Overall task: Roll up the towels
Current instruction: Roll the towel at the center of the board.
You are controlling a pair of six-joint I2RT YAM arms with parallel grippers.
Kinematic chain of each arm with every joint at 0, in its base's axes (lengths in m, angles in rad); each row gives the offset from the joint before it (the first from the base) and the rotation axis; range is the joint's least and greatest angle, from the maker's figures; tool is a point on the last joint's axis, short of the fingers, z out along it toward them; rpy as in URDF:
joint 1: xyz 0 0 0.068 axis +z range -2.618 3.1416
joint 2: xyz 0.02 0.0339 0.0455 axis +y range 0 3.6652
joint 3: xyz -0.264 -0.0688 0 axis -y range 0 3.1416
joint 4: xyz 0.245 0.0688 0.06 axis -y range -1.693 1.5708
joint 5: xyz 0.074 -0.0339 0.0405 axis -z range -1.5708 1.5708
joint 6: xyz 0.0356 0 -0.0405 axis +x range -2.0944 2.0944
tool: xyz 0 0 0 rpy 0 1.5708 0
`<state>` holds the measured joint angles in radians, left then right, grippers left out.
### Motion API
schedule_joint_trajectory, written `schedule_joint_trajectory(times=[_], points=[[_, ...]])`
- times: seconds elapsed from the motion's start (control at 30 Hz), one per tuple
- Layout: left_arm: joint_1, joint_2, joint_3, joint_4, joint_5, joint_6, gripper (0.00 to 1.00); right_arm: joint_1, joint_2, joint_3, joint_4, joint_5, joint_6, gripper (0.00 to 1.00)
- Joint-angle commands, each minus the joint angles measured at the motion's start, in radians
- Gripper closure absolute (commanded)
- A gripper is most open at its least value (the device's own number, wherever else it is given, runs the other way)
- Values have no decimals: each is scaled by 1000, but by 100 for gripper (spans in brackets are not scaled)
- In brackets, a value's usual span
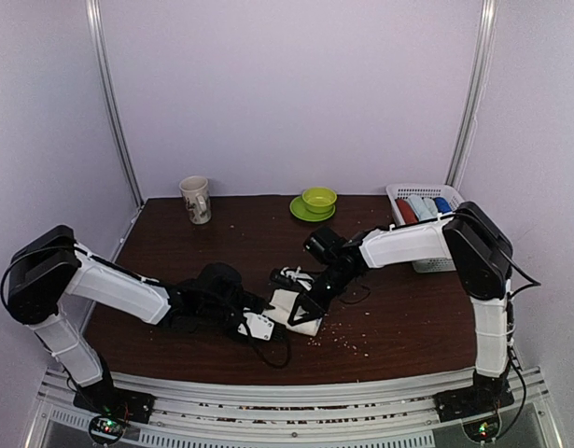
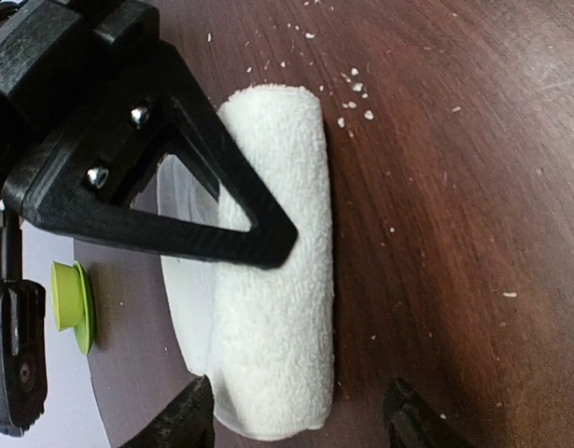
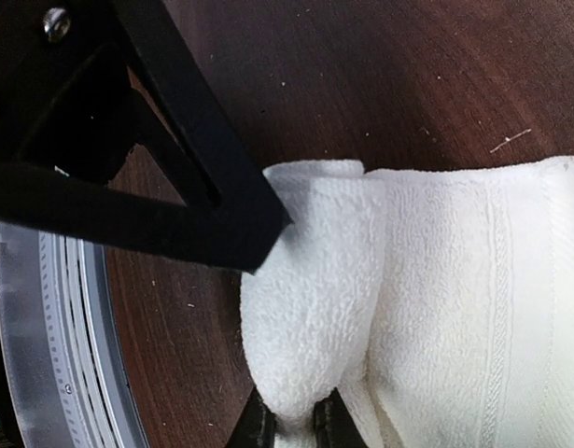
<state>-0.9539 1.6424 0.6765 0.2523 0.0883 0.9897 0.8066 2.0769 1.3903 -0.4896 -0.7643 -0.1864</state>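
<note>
The cream-white towel lies partly rolled on the dark wooden table, near the front middle. In the left wrist view the roll is a thick cylinder, and my left gripper is open, its fingers wide apart on either side of the roll's near end. My right gripper is shut, pinching the rolled fold of the towel between its tips. Both grippers meet at the towel in the top view: the left gripper and the right gripper. The bright green towel is out of view.
A mug stands at the back left. A green bowl on a green saucer stands at the back middle. A white basket at the back right holds red, pale blue and dark blue rolls. Crumbs dot the table.
</note>
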Motion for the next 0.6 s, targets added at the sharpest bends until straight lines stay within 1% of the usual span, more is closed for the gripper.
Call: schedule_joint_trajectory(times=[0.0, 0.13, 0.3, 0.37, 0.47, 0.53, 0.57], points=[[-12, 57, 62, 59, -68, -28, 38, -7, 71, -16, -126, 50, -20, 99], [-13, 104, 90, 43, -97, -34, 42, -10, 73, -19, -127, 46, -25, 99], [-14, 133, 99, 35, -108, -44, 52, -15, 83, -13, -137, 37, -37, 99], [-14, 144, 104, 34, -117, -52, 57, -16, 87, -10, -141, 35, -42, 99], [-14, 164, 119, 19, -121, -61, 72, -21, 92, -8, -141, 26, -46, 99], [-16, 177, 131, -2, -116, -64, 85, -23, 96, -4, -145, 23, -47, 98], [-16, 183, 139, -17, -109, -65, 94, -25, 97, -2, -147, 21, -49, 98]])
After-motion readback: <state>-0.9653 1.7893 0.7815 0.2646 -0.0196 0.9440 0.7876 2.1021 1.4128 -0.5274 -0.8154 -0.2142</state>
